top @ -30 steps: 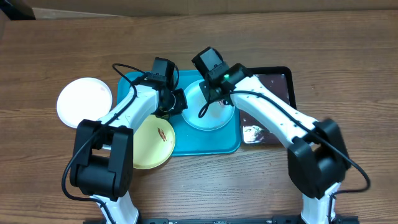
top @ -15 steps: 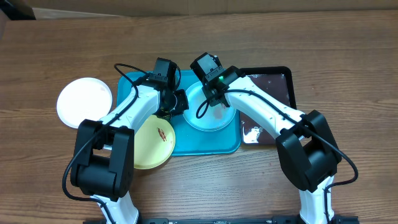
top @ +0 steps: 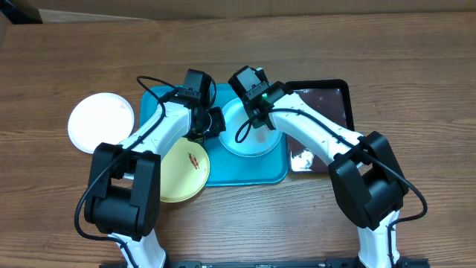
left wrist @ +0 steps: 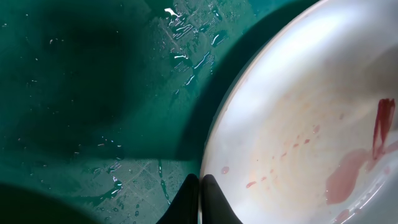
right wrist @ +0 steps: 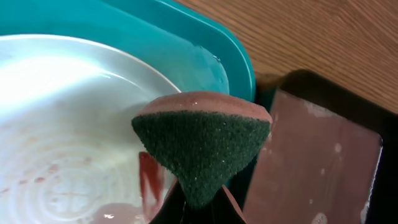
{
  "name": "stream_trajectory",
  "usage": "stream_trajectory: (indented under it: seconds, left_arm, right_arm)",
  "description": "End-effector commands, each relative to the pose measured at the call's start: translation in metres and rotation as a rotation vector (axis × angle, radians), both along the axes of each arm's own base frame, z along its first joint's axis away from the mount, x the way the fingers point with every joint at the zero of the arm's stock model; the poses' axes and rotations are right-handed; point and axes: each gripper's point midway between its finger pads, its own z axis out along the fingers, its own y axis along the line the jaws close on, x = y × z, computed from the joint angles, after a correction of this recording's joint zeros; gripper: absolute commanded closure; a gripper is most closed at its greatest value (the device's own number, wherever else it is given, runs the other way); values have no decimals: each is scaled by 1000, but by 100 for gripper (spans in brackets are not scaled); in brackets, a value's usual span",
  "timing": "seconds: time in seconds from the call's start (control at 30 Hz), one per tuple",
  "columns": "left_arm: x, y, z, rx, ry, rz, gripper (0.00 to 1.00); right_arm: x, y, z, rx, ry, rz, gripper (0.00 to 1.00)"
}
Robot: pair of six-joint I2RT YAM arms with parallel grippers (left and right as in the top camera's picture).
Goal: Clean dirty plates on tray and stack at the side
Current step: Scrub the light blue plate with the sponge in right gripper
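Pinching a green sponge (right wrist: 202, 146), the right gripper (right wrist: 194, 202) hangs over the smeared blue plate (right wrist: 68, 124).
The left gripper (left wrist: 200, 199) seems clamped on that plate's rim; the plate lies in the turquoise tray (top: 223, 173), yellow plate (top: 182, 175) overlapping its corner, white plate (top: 100, 121) apart.

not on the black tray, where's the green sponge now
Right wrist view: the green sponge is pinched in the right gripper above the light blue round plate in the turquoise tray.
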Motion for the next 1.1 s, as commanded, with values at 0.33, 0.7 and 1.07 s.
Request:
stream_trajectory:
  seconds: [0.33,0.7,1.07]
  left_arm:
    - [-10,7,-8,49,26,-2,96]
    - [-10,6,-8,49,25,-2,96]
    - [-9,7,-8,48,22,0,93]
  right_arm:
    - [4,-6,-3,-9,-52,-70,96]
    - [3,-7,-12,-24,-37,-70,96]
    - [-1,-7,-32,-46,4,-65,96]
